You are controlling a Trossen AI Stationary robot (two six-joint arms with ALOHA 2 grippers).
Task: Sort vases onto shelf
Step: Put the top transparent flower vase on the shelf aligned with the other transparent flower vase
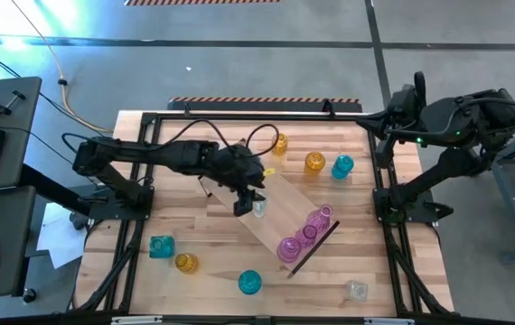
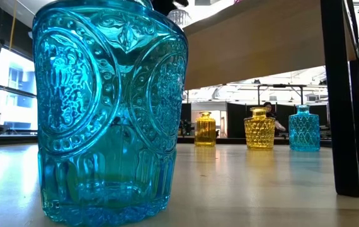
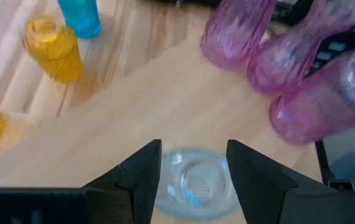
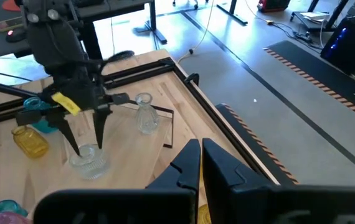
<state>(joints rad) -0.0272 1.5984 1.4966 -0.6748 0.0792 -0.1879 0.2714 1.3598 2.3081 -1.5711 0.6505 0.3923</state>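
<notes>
Your left claw hangs over the back left part of the shelf, fingers pointing down with a clear vase between them. In the left wrist view the 2 dark fingers flank the vase's round glass mouth, one on each side and close against it. The right wrist view shows the same claw straddling that clear vase as it stands on the board. Whether the pads are pressing the glass or have just let go, you cannot tell from here; the jaws stand about as wide as the vase.

So you are at the placing step: the clear vase is down on the shelf, well apart from the 3 pink vases clustered at the shelf's near right end by the dark end piece.

If it is seated upright, your next move is to spread the fingers clear and lift straight up, with no sideways drag, since this narrow glass would likely tip.

Plenty remains on the table: amber vases and a teal vase beyond the shelf, more on the near side, another clear one by the near right corner.

Your right claw is clenched shut, empty, parked off the table's right edge.
</notes>
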